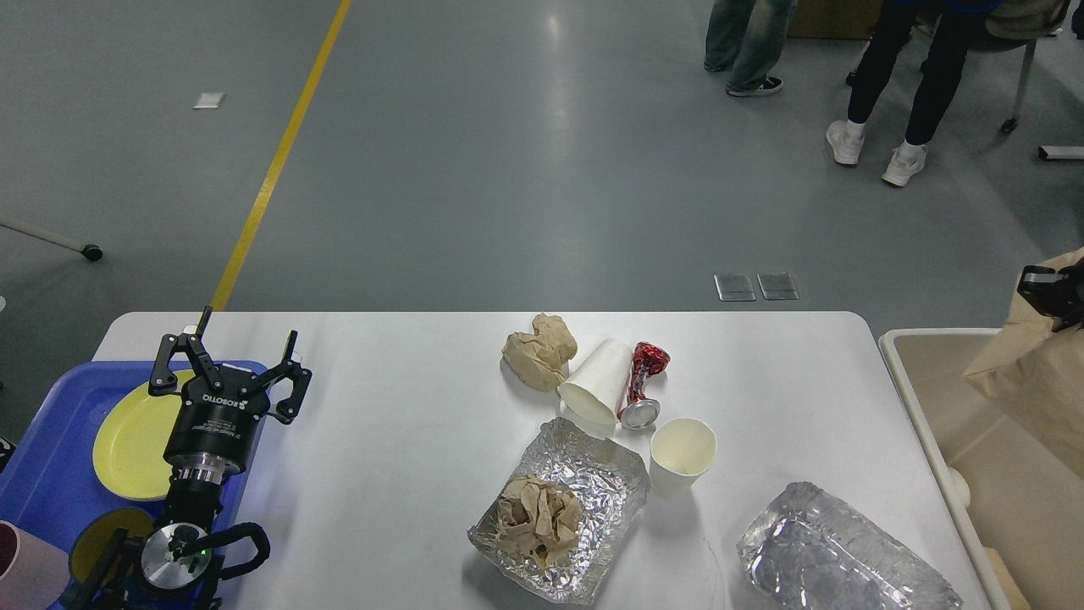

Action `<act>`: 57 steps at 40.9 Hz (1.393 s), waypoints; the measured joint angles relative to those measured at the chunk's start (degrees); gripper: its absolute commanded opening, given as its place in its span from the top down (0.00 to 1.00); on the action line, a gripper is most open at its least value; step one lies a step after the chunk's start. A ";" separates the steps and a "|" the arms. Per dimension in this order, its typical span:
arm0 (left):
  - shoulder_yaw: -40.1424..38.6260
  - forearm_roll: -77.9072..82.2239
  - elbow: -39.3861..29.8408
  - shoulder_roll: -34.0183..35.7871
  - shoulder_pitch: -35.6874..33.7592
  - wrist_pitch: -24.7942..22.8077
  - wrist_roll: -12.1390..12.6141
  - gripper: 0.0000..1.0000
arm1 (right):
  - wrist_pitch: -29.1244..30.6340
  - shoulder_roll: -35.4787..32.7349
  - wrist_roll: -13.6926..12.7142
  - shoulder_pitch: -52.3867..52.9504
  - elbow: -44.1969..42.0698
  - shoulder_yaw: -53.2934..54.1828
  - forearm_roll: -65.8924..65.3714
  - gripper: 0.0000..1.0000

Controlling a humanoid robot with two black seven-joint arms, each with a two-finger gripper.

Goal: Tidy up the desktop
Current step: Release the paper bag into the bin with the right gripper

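White worktop (406, 474) filled the view below me. Beige bin (923, 373) off its right edge, blue tray (51, 474) w/ yellow plate (127, 440) at left. Mid-worktop: foil trays, paper wads, 2 cups, crushed can (642, 385) clustered. My left fingers (227, 356) were apart over tray edge; right fingers (1050, 292) at the frame's right edge over the bin, can't tell.

The desktop (406, 440) is plain white. At lower left, a blue tray (51, 474) holds a yellow plate (135, 440). Near centre lie a tan paper wad (539, 349), white cups (682, 453), a red-and-silver can (644, 385) and shiny silver foil (584, 470). At right, the bin (974, 457) is beige.
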 measured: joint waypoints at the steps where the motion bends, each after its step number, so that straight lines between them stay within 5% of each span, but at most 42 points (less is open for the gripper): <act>1: 0.00 0.00 0.00 0.00 0.00 0.00 0.00 0.04 | 0.00 -0.09 0.00 -0.51 -0.47 0.20 0.00 1.00; 4: -0.07 -0.02 -0.02 0.11 0.02 0.02 -0.02 0.04 | -4.55 -0.26 -0.17 -2.24 -6.95 7.82 0.26 1.00; 7: 0.04 0.01 -0.08 -0.05 -0.04 -0.02 0.09 0.04 | -12.90 1.80 -0.11 -3.24 -26.53 27.37 0.88 1.00; 12: -0.04 -0.01 0.04 0.06 0.04 -0.02 0.07 0.04 | -15.24 2.09 -0.25 -8.04 -46.61 33.27 0.79 1.00; 32: 0.01 0.06 0.02 -0.01 -0.02 -0.01 0.07 0.04 | -16.77 1.42 -0.87 -50.47 -48.55 34.33 1.15 1.00; 57: -0.01 0.06 0.00 0.00 -0.01 0.01 0.03 0.04 | -18.46 2.56 -2.14 -59.94 -49.68 32.93 0.46 1.00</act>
